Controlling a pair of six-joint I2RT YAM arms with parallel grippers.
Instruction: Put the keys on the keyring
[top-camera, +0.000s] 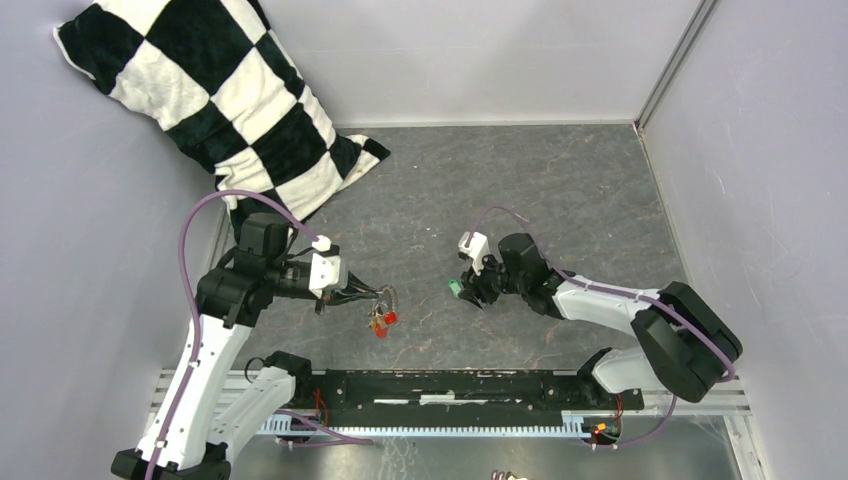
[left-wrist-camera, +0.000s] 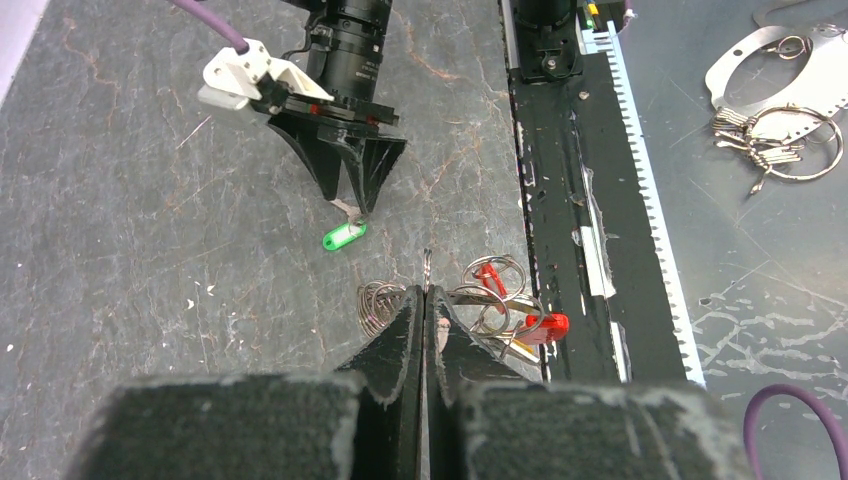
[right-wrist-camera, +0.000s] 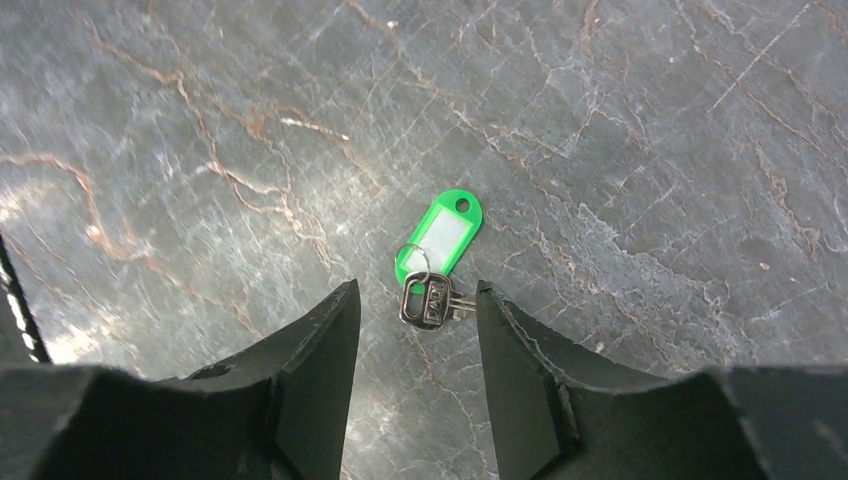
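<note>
Jaws of the right gripper (right-wrist-camera: 415, 300) stood apart, straddling the green key (right-wrist-camera: 432, 300) without touching it. The key lay flat on the table (right-wrist-camera: 650, 120), its green tag (right-wrist-camera: 440, 232) running away from the fingertips, slightly rightward. The left gripper (left-wrist-camera: 425, 298), farther from that key, was clenched on the keyring (left-wrist-camera: 495, 290), a red tag (left-wrist-camera: 548, 325) beside it. The green tag's window was blank; the key's stamp was unreadable.
</note>
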